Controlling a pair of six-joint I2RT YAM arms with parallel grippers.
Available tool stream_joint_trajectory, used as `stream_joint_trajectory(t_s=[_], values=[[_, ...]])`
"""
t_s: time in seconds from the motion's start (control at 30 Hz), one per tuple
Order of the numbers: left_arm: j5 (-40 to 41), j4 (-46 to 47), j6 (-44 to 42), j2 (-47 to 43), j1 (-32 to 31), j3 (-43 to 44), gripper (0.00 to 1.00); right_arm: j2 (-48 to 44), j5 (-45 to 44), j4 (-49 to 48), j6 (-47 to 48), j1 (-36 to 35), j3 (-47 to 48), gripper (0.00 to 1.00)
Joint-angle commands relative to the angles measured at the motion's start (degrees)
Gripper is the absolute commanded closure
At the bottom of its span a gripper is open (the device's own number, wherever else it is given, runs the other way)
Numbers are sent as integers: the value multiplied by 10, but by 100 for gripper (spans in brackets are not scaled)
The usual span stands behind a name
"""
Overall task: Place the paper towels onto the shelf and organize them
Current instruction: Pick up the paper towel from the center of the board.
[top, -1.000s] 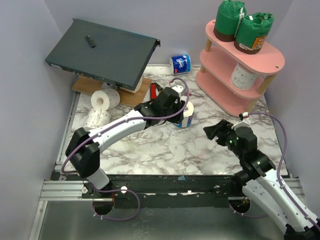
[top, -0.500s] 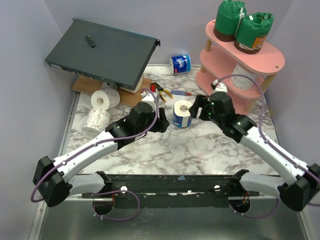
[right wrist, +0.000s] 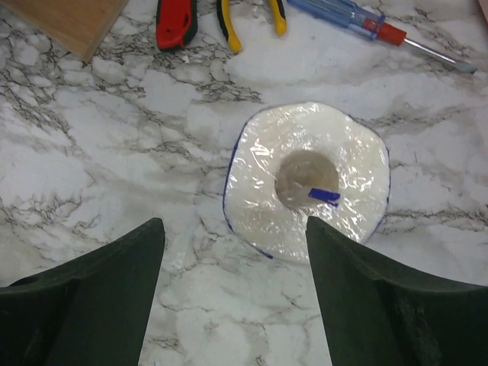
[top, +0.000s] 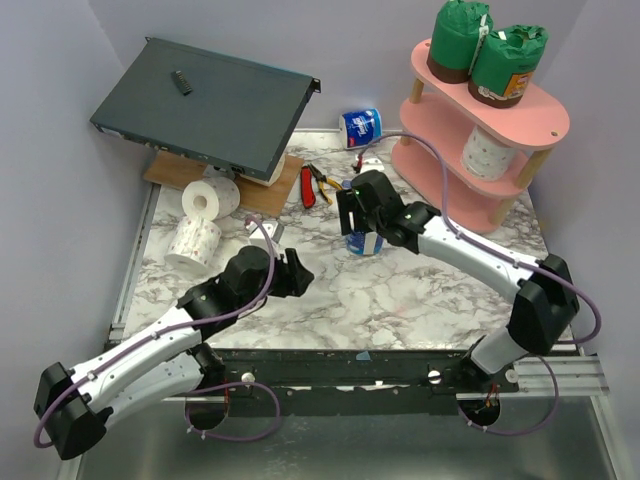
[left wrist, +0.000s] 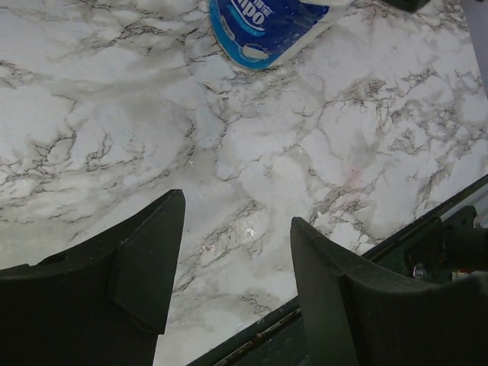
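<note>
Top cam: R gripper (top: 358, 218) hangs right over upright blue-and-white roll (top: 366, 243) mid-table, fingers spread, not gripping; L gripper (top: 298, 274) off to its left, spread, empty. Shelf (top: 548, 118): two green rolls (top: 458, 40) on top tier, white roll (top: 487, 152) on mid tier. L wrist: jaws wide over bare marble table (left wrist: 114, 114), roll at top edge. R wrist: roll end-on below spread fingers, no contact; screwdriver (right wrist: 358, 17) beyond

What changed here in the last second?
The left gripper moved away from the blue-wrapped paper towel roll and pulled back toward its base. The right gripper swung in above it, open. The roll stayed upright in place; the shelf is unchanged.
</note>
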State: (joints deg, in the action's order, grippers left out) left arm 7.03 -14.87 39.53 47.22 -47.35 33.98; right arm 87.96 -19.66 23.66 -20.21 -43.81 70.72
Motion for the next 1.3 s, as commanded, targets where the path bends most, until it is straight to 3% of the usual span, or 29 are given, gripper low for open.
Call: stream_joint_trajectory(t_s=[0.0, 0.37, 0.8, 1.27], values=[[13, -1, 20, -42, 2, -42, 39, 50, -18, 4, 34, -3, 58, 22], [16, -17, 27, -106, 1, -97, 37, 129, -23, 27, 40, -3, 109, 27], [4, -9, 41, -110, 2, -124, 36, 170, -61, 44, 39, -3, 112, 28], [-1, -7, 44, -116, 1, -134, 36, 197, -79, 63, 38, -3, 115, 47]])
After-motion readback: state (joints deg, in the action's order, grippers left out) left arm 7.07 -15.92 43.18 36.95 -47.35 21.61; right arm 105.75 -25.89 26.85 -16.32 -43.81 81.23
